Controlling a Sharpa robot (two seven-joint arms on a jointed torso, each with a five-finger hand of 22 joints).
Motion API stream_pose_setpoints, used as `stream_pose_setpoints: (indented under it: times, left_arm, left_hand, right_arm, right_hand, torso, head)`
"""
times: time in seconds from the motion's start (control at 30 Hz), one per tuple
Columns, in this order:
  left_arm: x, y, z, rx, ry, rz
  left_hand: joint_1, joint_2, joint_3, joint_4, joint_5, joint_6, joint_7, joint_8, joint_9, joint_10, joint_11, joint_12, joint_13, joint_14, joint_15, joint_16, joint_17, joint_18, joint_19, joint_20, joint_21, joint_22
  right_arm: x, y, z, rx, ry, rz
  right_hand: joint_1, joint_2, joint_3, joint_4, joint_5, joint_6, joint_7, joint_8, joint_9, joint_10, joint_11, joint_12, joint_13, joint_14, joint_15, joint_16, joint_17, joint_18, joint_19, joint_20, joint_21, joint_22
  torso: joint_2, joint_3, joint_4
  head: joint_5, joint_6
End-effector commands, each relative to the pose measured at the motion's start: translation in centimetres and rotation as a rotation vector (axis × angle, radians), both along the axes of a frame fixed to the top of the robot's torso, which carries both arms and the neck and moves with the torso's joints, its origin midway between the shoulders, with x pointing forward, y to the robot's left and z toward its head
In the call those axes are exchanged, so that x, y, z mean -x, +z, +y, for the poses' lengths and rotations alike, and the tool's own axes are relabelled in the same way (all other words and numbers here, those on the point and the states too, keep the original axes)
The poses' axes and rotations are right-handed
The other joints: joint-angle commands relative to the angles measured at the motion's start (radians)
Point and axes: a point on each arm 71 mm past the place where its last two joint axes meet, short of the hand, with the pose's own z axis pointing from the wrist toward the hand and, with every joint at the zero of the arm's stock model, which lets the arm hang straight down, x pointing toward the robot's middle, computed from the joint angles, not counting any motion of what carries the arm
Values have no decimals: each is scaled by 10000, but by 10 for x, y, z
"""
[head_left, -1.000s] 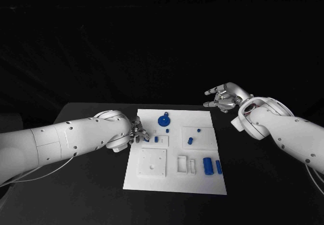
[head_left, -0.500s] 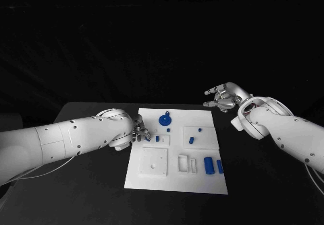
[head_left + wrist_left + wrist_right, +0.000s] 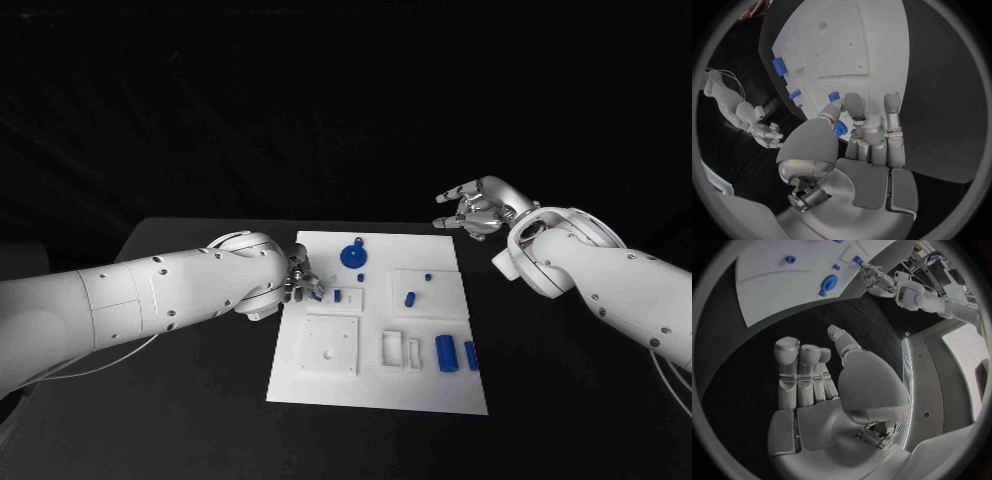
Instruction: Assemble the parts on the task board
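Black tabletop (image 3: 173,400) carries the flat white rectangular task board (image 3: 375,385) at its middle, and you have both white arms reaching in over it. Your left hand (image 3: 299,281) sits at the board's left edge, pinching a small blue part (image 3: 839,129) between thumb and fingers just above the board. Your right hand (image 3: 476,211) hangs off the board's far right corner, grasping nothing, fingers loosely spread. On the board you can see a round blue disc-shaped part (image 3: 351,256) near the far edge and two blue cylindrical parts (image 3: 446,352) near the right edge.
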Motion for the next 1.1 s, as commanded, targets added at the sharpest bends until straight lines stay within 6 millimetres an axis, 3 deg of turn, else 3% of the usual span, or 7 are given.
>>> stream_pose_setpoints:
  times: [0.03, 0.17, 0.37, 0.57, 0.73, 1.1]
  left_arm:
    - [7, -10, -9, -169, -527, 462]
    - [7, -10, -10, -194, -552, 424]
    - [7, -10, -9, -192, -560, 407]
    - [7, -9, -9, -182, -560, 404]
    - [8, -10, -9, -167, -591, 431]
    - [9, -10, -11, -118, -671, 472]
  left_hand:
    - [-24, 29, 299, -238, 106, 2031, -1224, 58, 49, 125, -386, 81, 33, 62, -3, 60, 51, 110, -19, 74, 56, 140]
    - [-98, 73, 282, -180, -38, 2075, -1256, 103, 263, 120, -394, 268, 128, 91, 0, 66, 146, 157, -15, 136, 59, 120]
    - [-22, 150, 113, 6, -546, 1982, -1278, 503, -41, 116, -389, 387, 205, 115, 13, 85, 266, 213, -5, 215, 36, 101]
    - [87, 272, -87, 238, -1264, 1944, -1309, 793, -138, 112, -393, 506, 302, 139, 22, 66, 309, 275, 11, 310, 6, 86]
    - [153, 307, -159, 352, -1348, 1910, -1318, 910, -156, 111, -394, 539, 337, 153, 27, 44, 319, 334, 30, 369, -13, 83]
    - [103, 373, -90, 403, -1195, 1875, -1317, 988, -170, 108, -396, 560, 356, 164, 27, 8, 300, 378, 46, 404, -22, 92]
  right_arm:
    - [0, 0, 2, -4, 155, 16]
    - [0, 0, 2, -6, 156, 15]
    - [0, -1, 1, -7, 150, 19]
    - [0, -1, 1, -7, 144, 24]
    - [0, -1, 1, -8, 146, 25]
    - [0, -1, 1, -7, 146, 26]
  right_hand:
    - [-99, -26, 42, -23, 30, 77, 17, -47, -5, 0, -18, 23, 5, 43, -54, -61, 4, 176, 517, 15, -43, 845]
    - [-99, -26, 42, -23, 30, 77, 17, -47, -5, 0, -18, 23, 5, 43, -54, -61, 4, 176, 517, 15, -43, 845]
    - [-104, -23, 52, -27, 52, 92, 16, -45, -4, 6, -19, 30, 10, 44, -55, -61, 4, 177, 518, 14, -51, 844]
    - [-114, -24, 59, -29, 78, 87, 18, -46, -4, 2, -20, 23, 5, 43, -54, -69, -3, 176, 518, 14, -44, 845]
    - [-114, -24, 59, -29, 78, 87, 18, -46, -4, 2, -20, 23, 5, 43, -54, -69, -3, 176, 518, 14, -44, 845]
    - [-126, -27, 67, -33, 110, 109, 15, -44, -3, 4, -22, 25, 7, 48, -56, -59, 6, 175, 517, 13, -42, 846]
  torso:
    - [2, -7, 4]
    - [-1, -7, -2]
    - [-1, -5, 2]
    - [-2, -8, 4]
    - [1, -10, 2]
    - [1, -8, 2]
  head:
    - [4, -3]
    - [-2, 4]
    - [-5, -1]
    - [-2, 2]
    - [-5, 2]
    - [-10, -6]
